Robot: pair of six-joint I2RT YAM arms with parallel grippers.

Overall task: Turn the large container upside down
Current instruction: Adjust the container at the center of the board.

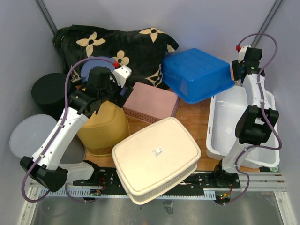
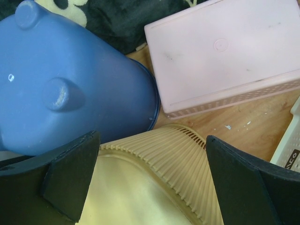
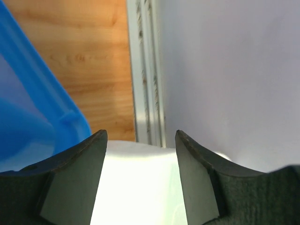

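While the large white container point(image 1: 223, 133) sits upright on the right (open side up) | right gripper point(image 3: 140, 141) jaws half-spread over its far rim, beside tilted blue tub point(image 1: 197, 75), contact unclear | left gripper point(image 2: 152, 140) jaws spread wide above yellow basket point(image 2: 154, 187), holding nothing

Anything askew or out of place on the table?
The bright blue plastic tub at the back lies bottom-up and tilted, its rim over a corner of the white plastic tub. The large cream plastic container, also bottom-up, overhangs the near edge of the wooden table.
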